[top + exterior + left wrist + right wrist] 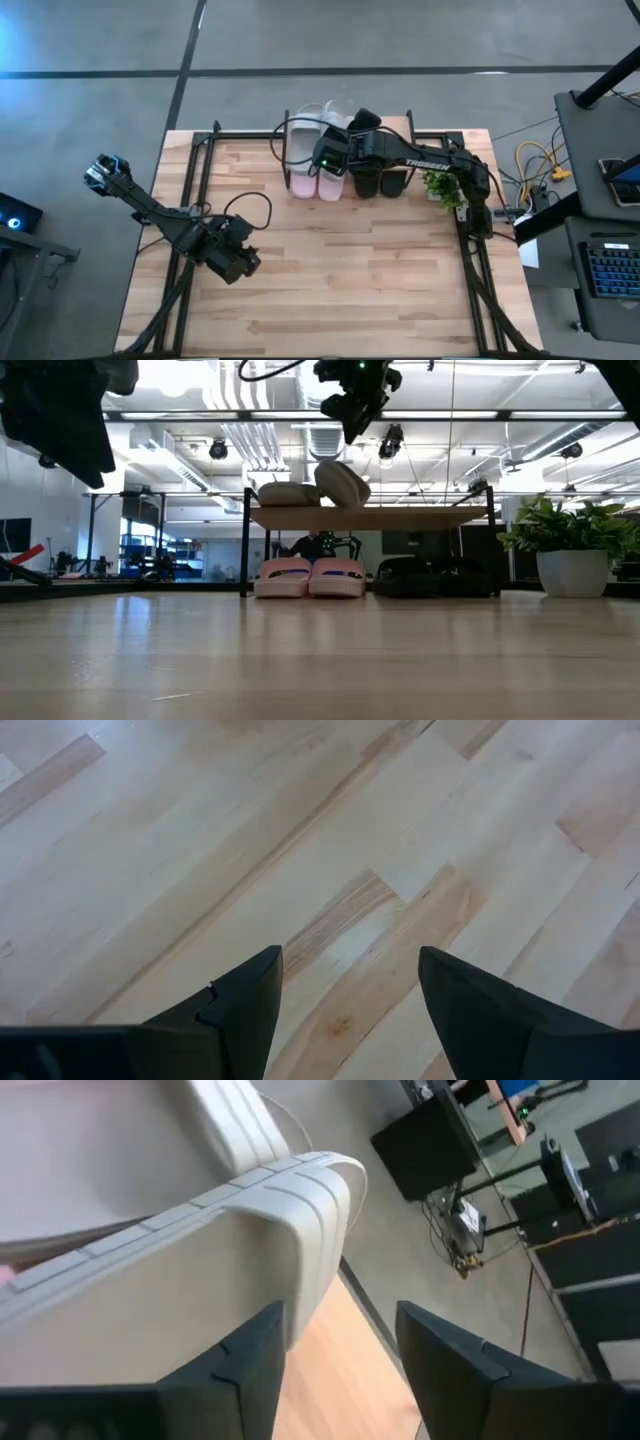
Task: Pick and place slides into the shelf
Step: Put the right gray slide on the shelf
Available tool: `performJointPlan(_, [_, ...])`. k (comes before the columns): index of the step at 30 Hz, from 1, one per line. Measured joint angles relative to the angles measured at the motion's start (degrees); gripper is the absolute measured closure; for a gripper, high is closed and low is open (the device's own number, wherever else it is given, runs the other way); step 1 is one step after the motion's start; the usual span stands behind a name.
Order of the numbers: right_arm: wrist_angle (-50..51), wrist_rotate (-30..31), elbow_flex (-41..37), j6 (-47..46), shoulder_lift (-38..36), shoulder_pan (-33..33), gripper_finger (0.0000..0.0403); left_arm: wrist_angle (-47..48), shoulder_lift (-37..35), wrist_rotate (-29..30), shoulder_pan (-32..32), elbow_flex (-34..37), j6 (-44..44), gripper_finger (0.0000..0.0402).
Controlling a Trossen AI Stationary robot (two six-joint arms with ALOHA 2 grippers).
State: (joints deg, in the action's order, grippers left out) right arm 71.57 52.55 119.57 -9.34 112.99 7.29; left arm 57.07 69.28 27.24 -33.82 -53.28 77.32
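The right gripper (352, 422) hangs just above the shelf (400, 517), fingers apart over a tilted grey-green slide (342, 483) probably just let go beside its mate (288, 493), while the left gripper (345, 1005) waits spread-fingered above the bare surface (200, 850).

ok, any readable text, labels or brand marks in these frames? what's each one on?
"TROSSEN": white lettering on the right arm, high view; the last letters are less clear.
Laptop keys at the right edge: too small to read.
Slides, shelf and plant pot: no text visible.
Left and right wrist views: no text.
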Motion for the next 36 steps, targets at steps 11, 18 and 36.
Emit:
performJointPlan(11, [0.22, -0.02, 0.08, -1.16, -0.11, -0.69, 0.0219, -4.52, 0.0, -0.01, 0.0, 0.0, 0.09, 0.0181])
performJointPlan(18, [0.26, -0.04, 0.06, -1.08, -0.11, -1.31, 0.022, -10.42, 0.0, -0.02, 0.0, 0.0, 0.09, 0.0181])
performJointPlan(36, [6.34, -0.04, 0.02, -0.72, -0.11, -3.4, 0.0218, -28.0, 0.0, 0.0, -0.02, 0.0, 0.02, 0.0181])
